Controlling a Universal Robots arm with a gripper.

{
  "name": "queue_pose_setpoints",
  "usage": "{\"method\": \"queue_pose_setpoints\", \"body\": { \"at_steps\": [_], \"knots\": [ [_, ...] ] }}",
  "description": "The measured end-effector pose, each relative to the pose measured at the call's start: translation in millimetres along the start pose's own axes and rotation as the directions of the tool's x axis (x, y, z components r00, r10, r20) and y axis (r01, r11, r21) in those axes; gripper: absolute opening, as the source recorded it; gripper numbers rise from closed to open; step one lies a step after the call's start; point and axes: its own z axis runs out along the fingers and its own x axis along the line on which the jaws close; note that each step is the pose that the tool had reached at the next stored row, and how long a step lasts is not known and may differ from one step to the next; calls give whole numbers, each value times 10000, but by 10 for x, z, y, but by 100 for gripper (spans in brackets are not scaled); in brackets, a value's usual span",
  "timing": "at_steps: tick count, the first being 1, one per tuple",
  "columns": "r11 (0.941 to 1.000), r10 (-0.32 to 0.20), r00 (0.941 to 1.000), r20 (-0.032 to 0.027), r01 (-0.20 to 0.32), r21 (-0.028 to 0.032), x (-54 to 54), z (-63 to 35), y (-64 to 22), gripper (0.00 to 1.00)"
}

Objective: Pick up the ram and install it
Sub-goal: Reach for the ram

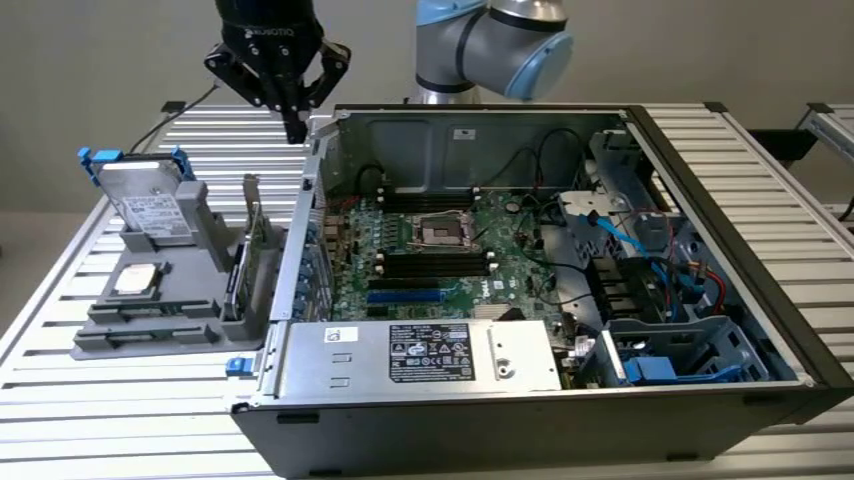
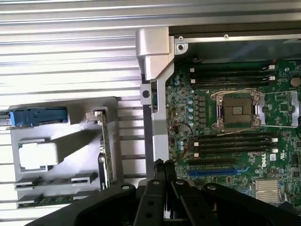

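My gripper (image 1: 294, 132) hangs high over the slatted table, just outside the far corner of the open computer case (image 1: 400, 410) on the exterior view's left. Its fingers (image 2: 159, 165) are pressed together with nothing between them. The ram (image 2: 54, 200) is a thin dark-green stick lying in a front slot of the grey parts holder (image 1: 200, 335); in the exterior view the ram (image 1: 150, 338) is well below and in front of the gripper. Black memory slots (image 2: 233, 141) flank the CPU socket (image 2: 237, 110) on the motherboard (image 1: 454, 290).
The holder also carries a blue-handled drive (image 1: 140, 195), a CPU chip (image 1: 138, 280) and an upright green expansion card (image 1: 250, 250). The case's metal wall (image 2: 153, 52) rises between holder and motherboard. The power supply (image 1: 427, 355), cables and drive cage (image 1: 667, 350) fill the case's near side.
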Motion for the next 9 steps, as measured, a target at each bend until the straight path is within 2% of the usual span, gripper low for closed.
{"method": "queue_pose_setpoints", "body": {
  "at_steps": [2,9],
  "knots": [
    [10000,2,10000,-53,-2,1,89,6,-6,10],
    [10000,12,9993,-369,-12,-7,381,25,-27,10]
  ]
}}
